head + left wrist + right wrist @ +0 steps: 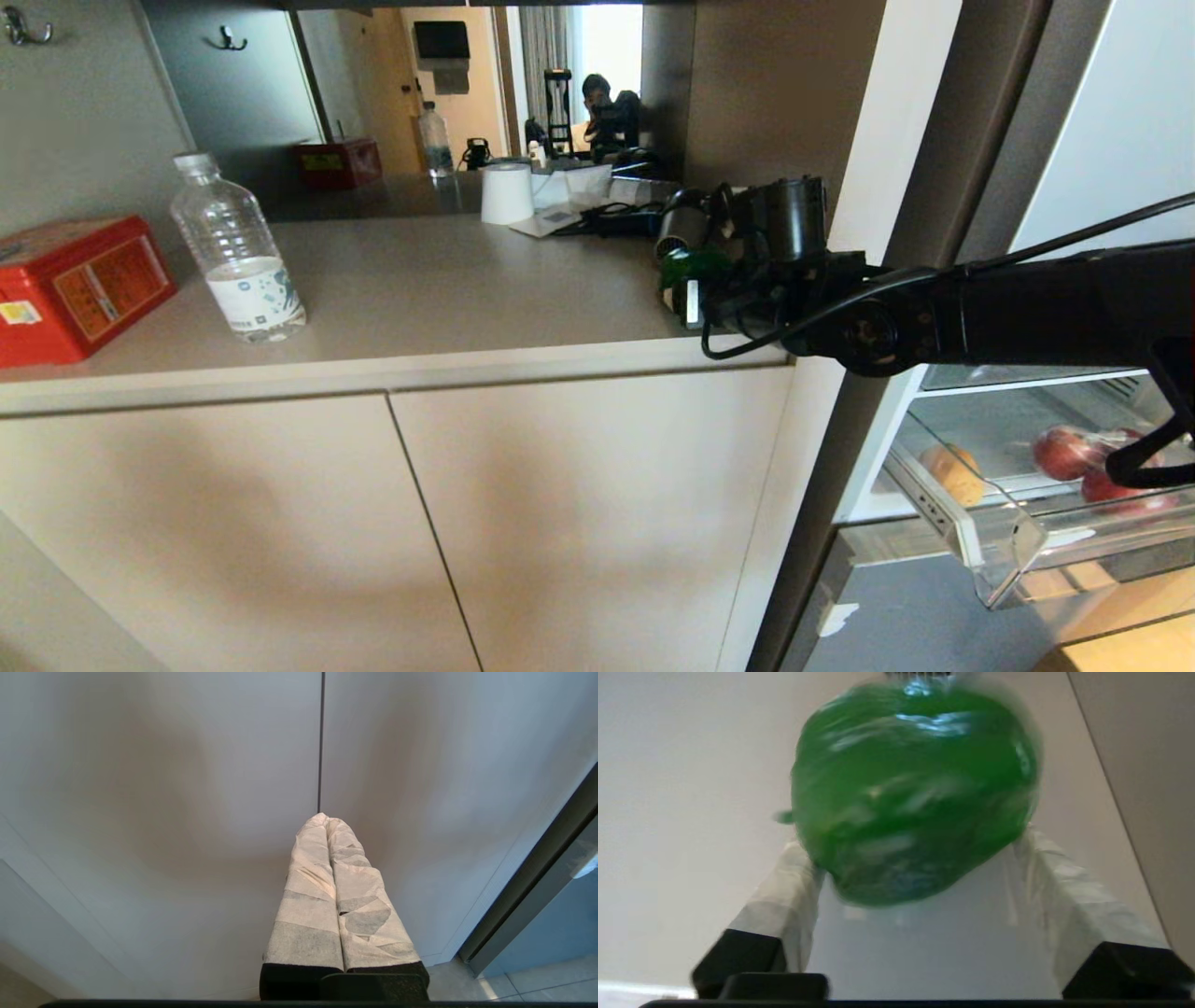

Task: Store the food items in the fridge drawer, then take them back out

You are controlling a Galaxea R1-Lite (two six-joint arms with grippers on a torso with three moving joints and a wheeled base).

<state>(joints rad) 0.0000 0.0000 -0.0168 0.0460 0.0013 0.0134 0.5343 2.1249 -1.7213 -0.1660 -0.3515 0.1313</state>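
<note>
The glossy green bell pepper point(915, 788) shows blurred between the tips of my right gripper point(915, 842), whose white-wrapped fingers point(1064, 891) stand spread wide beside it. Seen from the head, that gripper point(686, 291) reaches over the right end of the beige counter point(448, 289), and a bit of the pepper point(693, 264) shows at its tip just above the top. The tan potato point(952, 471) lies in the clear fridge drawer point(994, 551), which is pulled out at the lower right. My left gripper point(325, 817) is shut and empty, parked in front of the cabinet doors.
A water bottle point(238, 247) and a red box point(75, 285) stand on the counter's left. A paper roll point(507, 193) and cables lie at its back. Red apples point(1064, 453) share the drawer. A person shows in the mirror behind.
</note>
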